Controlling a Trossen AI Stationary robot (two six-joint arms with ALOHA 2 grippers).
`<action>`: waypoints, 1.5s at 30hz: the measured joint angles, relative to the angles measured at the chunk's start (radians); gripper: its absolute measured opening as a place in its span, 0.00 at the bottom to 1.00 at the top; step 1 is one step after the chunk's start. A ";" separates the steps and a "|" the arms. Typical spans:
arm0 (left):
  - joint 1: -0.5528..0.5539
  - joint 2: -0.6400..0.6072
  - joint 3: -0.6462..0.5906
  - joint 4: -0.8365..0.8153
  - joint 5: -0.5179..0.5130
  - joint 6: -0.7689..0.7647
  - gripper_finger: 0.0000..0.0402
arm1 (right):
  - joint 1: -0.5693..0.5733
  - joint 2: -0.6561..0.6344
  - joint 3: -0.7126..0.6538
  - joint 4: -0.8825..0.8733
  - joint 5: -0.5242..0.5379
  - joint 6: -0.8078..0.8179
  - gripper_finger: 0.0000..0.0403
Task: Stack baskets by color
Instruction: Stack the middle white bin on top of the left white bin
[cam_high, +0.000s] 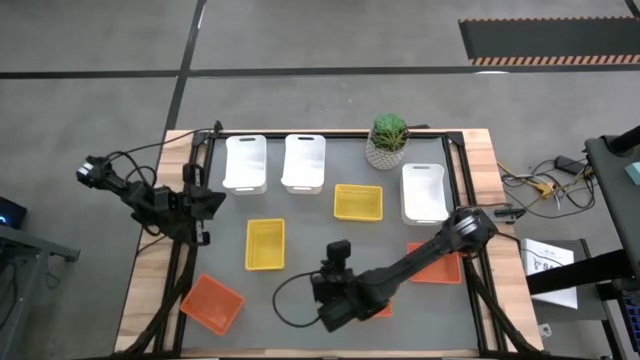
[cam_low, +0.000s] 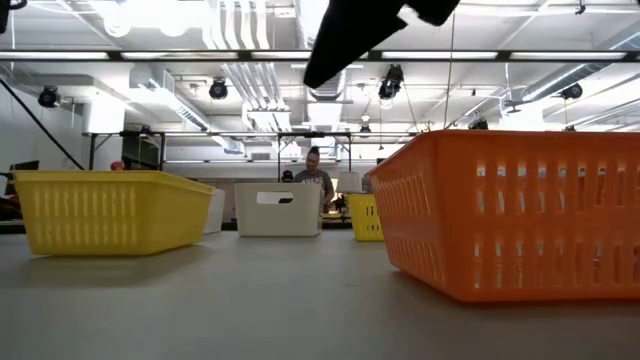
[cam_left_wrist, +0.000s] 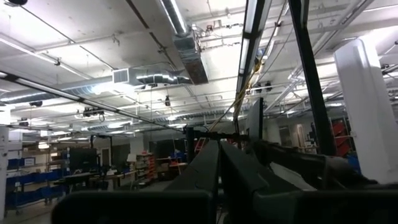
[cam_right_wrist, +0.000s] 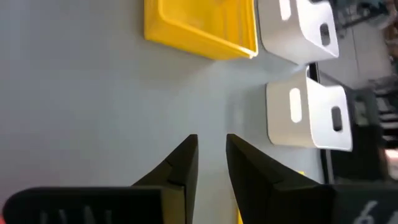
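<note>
Currently, your left gripper (cam_high: 205, 203) sits closed and parked at the table's left edge, clear of the baskets. Your right gripper (cam_right_wrist: 211, 163) hovers near the front centre, fingers nearly together on nothing, beside an orange basket (cam_high: 435, 266); baskets remain unstacked.

Both arms are built of matte black, boxy links. Thin black cables loop loosely from the left arm (cam_high: 150, 200) and trail beside the right arm (cam_high: 400, 270). The right end effector (cam_right_wrist: 211, 158) ends in two flat, dark, wedge-shaped fingers (cam_right_wrist: 180, 165); the left end effector (cam_left_wrist: 219, 168) has two long black fingers.
</note>
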 joint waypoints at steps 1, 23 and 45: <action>0.000 0.003 0.000 0.001 0.000 0.000 0.00 | 0.003 -0.039 -0.067 0.076 -0.009 -0.025 0.18; 0.002 0.169 0.001 0.038 -0.007 -0.148 0.00 | 0.002 -0.827 -1.222 1.340 -0.290 -0.372 0.18; 0.028 0.778 0.199 0.427 -0.173 -0.212 0.00 | -0.167 -1.159 -1.463 1.570 -0.702 -0.550 0.07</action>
